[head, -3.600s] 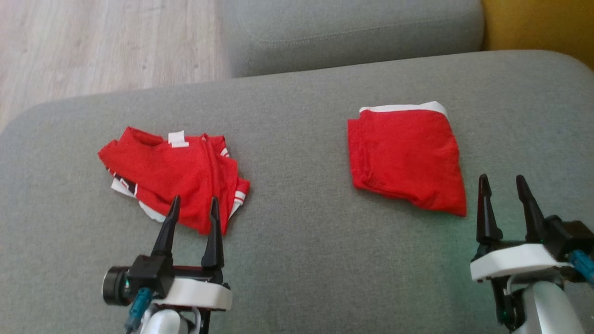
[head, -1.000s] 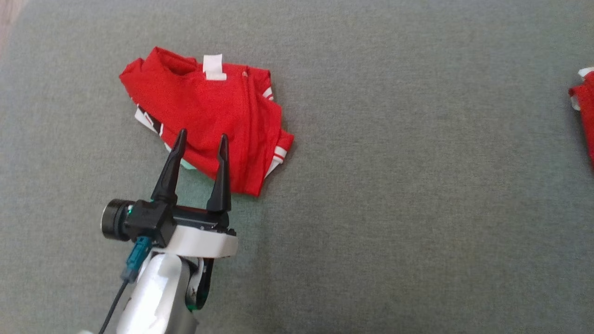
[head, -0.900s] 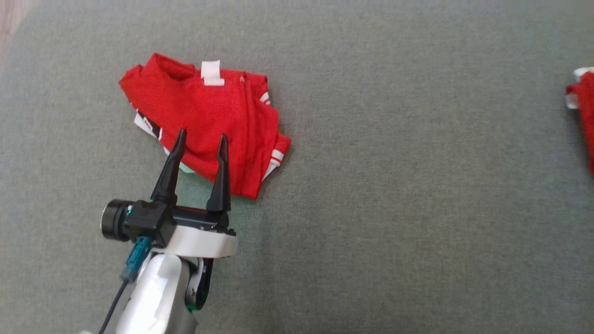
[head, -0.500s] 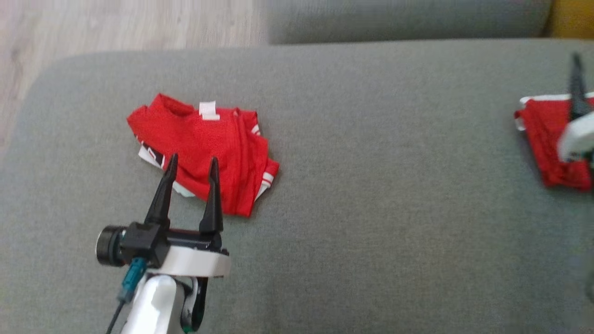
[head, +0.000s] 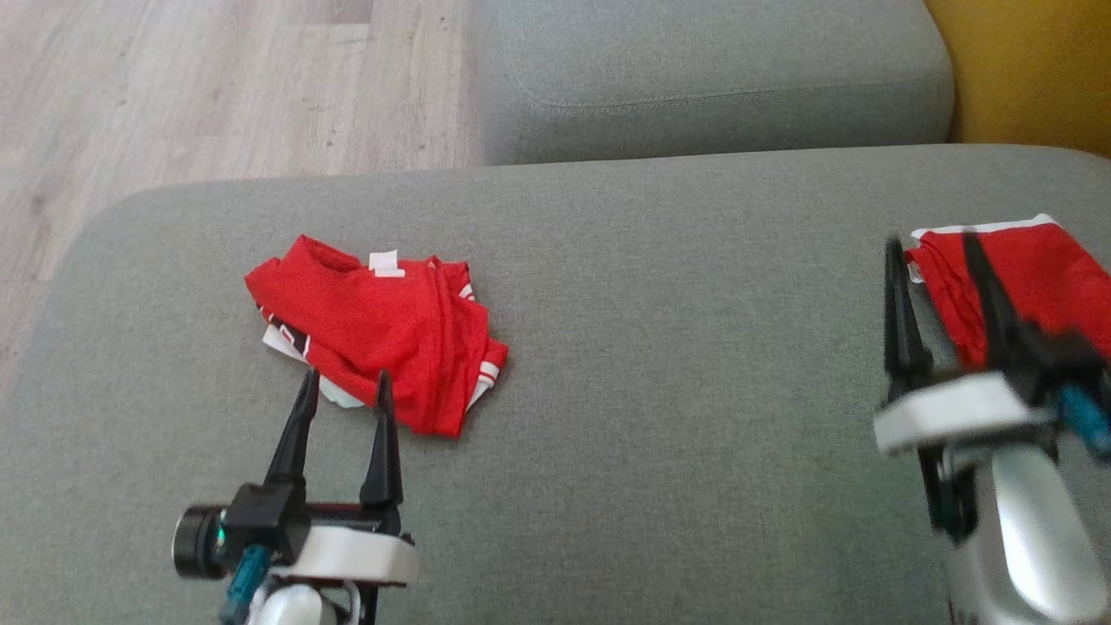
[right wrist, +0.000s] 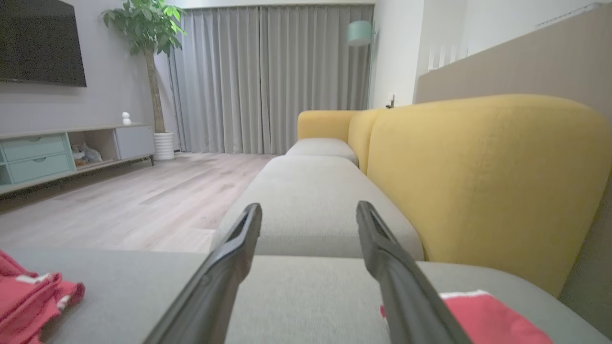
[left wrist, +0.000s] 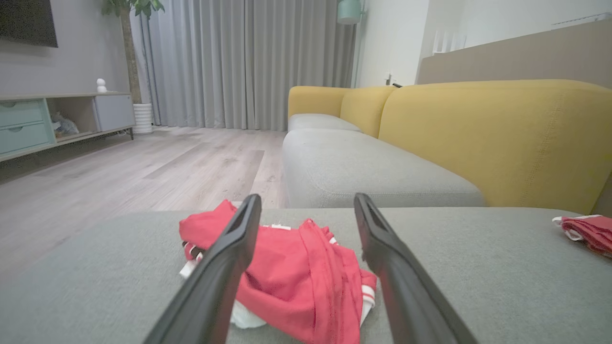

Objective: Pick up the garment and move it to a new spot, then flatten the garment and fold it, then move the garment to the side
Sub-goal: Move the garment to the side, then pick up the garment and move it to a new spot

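- Crumpled red garment (head: 373,325): left part of grey seat cushion (head: 677,365); not yet flattened or folded, apparently all steps remain.
- Folded red garment (head: 1033,278): cushion's right edge; looks finished and set aside.
- Left gripper (head: 345,378): fingers wide apart, empty, just short of the crumpled heap.
- Right gripper (head: 930,243): fingers wide apart, empty, beside the folded piece.

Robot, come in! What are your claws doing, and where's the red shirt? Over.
Left gripper open, empty, at near edge of crumpled red jersey. Right gripper open, empty, by folded red garment. Nothing blocking.
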